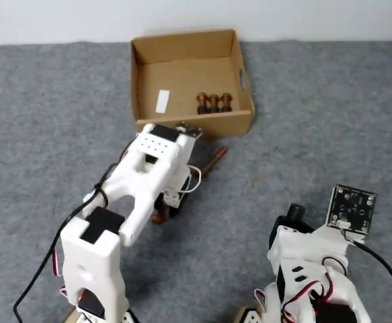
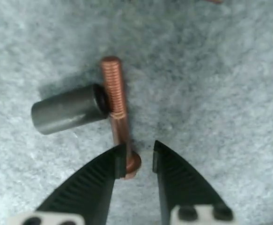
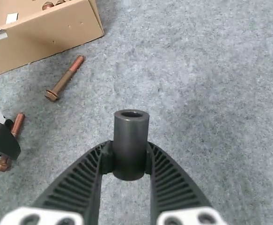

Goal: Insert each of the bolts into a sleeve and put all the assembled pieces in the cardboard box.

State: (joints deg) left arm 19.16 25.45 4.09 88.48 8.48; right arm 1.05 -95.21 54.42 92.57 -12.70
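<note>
- Left tool (image 2: 135,157): apart, around the head of a copper bolt (image 2: 115,93).
- Right tool (image 3: 129,157): clamped on a dark sleeve (image 3: 131,138).
- Next, I think: pinch the bolt and lift it.

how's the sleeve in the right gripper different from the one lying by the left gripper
The held sleeve is clamped in the right gripper, its open bore showing; the loose sleeve lies on its side on the carpet. The loose sleeve touches a bolt; the held sleeve touches none. Both are dark grey cylinders.
</note>
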